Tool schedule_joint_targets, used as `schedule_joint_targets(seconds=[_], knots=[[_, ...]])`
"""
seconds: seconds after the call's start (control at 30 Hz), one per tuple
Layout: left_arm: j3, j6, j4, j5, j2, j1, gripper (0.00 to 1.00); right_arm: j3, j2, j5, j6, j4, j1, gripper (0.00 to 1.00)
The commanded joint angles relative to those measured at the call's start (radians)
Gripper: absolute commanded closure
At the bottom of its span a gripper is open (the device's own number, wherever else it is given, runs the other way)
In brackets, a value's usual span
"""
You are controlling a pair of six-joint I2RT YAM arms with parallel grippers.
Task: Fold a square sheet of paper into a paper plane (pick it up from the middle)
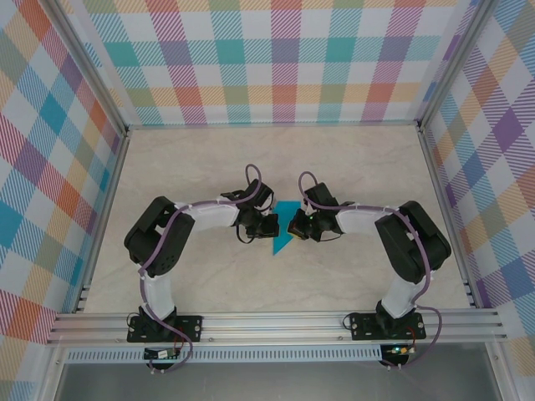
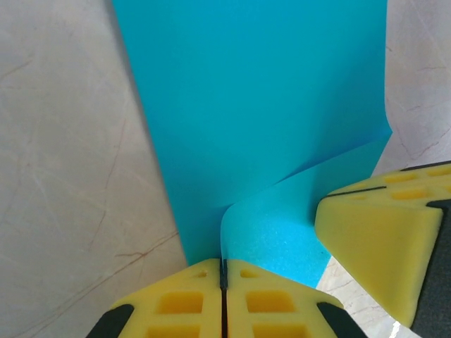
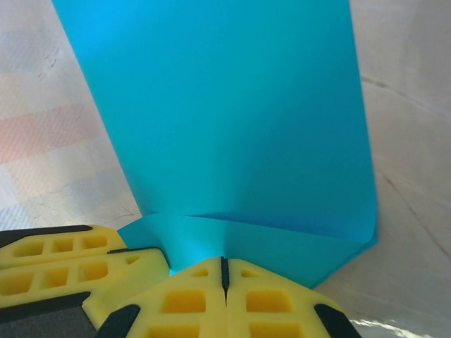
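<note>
The square sheet of paper (image 1: 288, 210) is teal-blue and lies between my two grippers on the middle of the table. In the left wrist view the sheet (image 2: 261, 105) stretches away from my left gripper (image 2: 223, 265), which is shut on a curled edge of it. The yellow fingers (image 2: 380, 239) of the other gripper stand close at the right. The right wrist view has the sheet (image 3: 225, 120) creased near my right gripper (image 3: 225, 260), also shut on its edge. From above, the left gripper (image 1: 269, 225) and right gripper (image 1: 296, 225) almost meet at the paper.
The pale marbled table (image 1: 209, 167) lies under the paper. Checkered walls (image 1: 276, 58) and aluminium posts enclose the back and both sides. A metal rail (image 1: 276, 326) with both arm bases runs along the near edge.
</note>
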Motion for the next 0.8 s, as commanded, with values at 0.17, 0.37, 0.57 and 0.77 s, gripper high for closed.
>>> schedule_joint_targets(seconds=[0.17,0.37,0.57,0.77], knots=[[0.023,0.019,-0.019,-0.009,0.02,0.011,0.93,0.001,0.013,0.003,-0.026,-0.017,-0.004,1.0],[0.021,0.02,-0.026,-0.017,0.03,0.012,0.94,-0.013,0.02,0.009,-0.025,-0.019,-0.004,1.0],[0.013,0.016,-0.039,-0.02,0.039,0.011,0.94,-0.014,-0.008,-0.018,-0.025,-0.001,-0.004,1.0],[-0.001,0.016,-0.045,-0.023,0.043,0.011,0.95,-0.075,-0.08,-0.133,0.013,0.137,0.02,1.0]])
